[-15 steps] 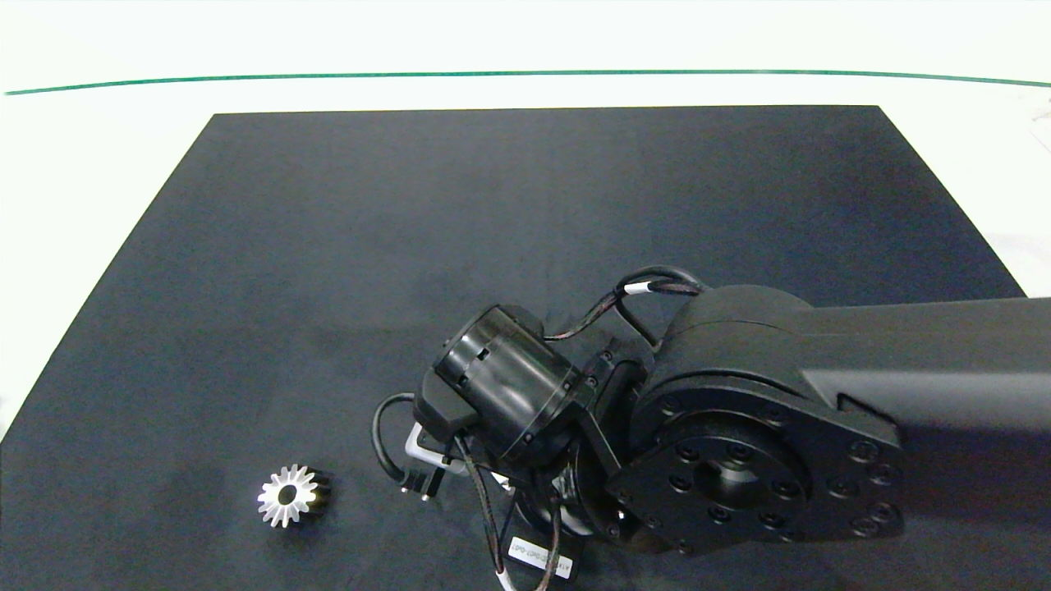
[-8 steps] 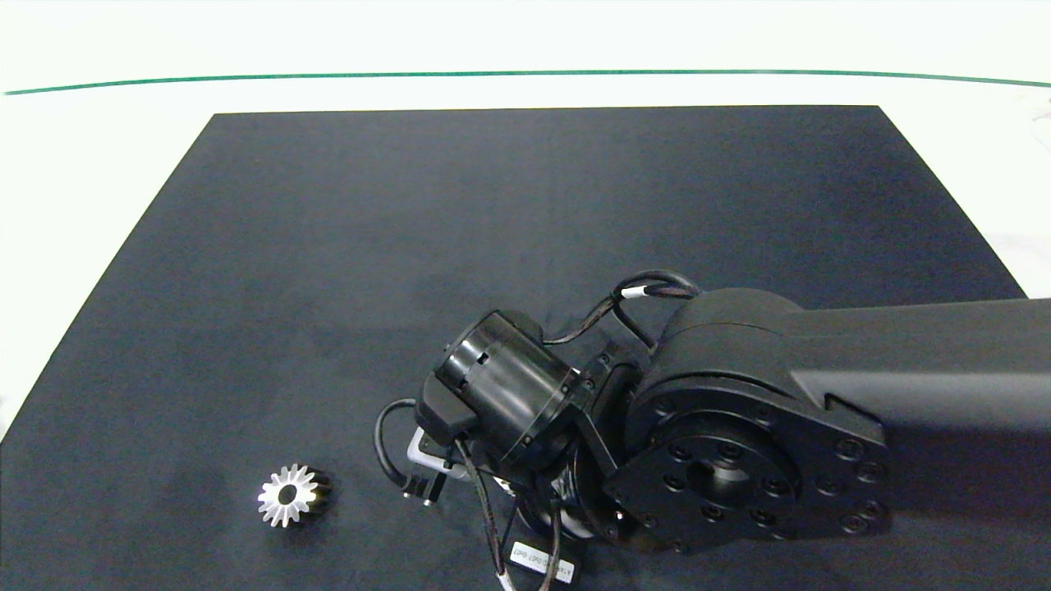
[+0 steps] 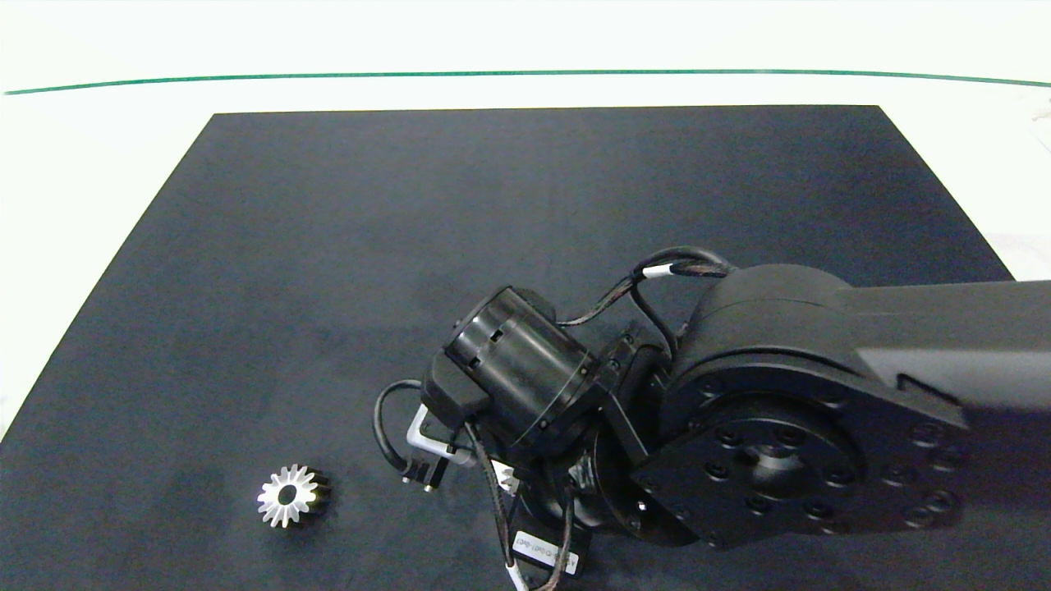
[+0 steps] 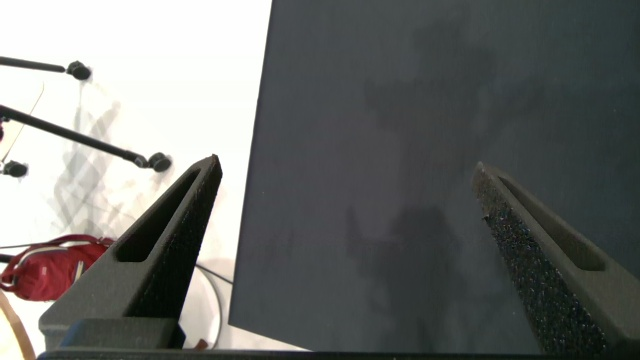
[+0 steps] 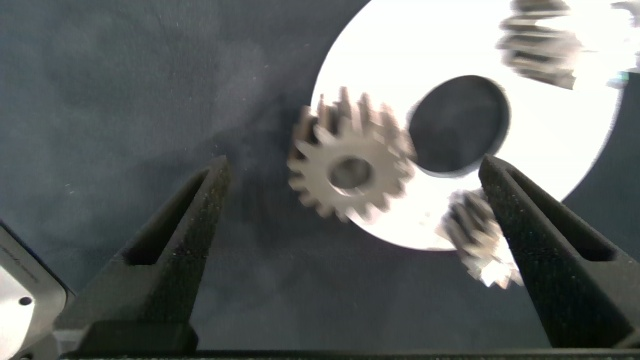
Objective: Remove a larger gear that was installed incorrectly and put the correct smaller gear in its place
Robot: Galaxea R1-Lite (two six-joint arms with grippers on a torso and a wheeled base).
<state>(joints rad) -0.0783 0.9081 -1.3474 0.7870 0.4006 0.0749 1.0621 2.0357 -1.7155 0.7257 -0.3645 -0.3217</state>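
Observation:
The larger gear (image 3: 287, 496), silver with starburst teeth and a dark side wall, lies alone on the black mat (image 3: 328, 246) near its front left. My right arm (image 3: 739, 410) covers the mat's front centre. In the right wrist view the smaller gear (image 5: 350, 172), thick with blunt teeth, sits at the rim of a round white plate (image 5: 560, 140), partly over the mat. My right gripper (image 5: 352, 163) hangs open above it, one finger to each side, touching nothing. My left gripper (image 4: 346, 165) is open and empty over the mat's edge.
Two small ridged gears (image 5: 540, 40) (image 5: 482, 245) stand on the white plate around a dark round hole (image 5: 458, 125). Beyond the mat's edge, the left wrist view shows black stand legs (image 4: 90, 135) and a red object (image 4: 50, 268) on the white floor.
My right arm has shifted right and risen toward the camera, its wrist tilting. The larger gear on the mat has not moved.

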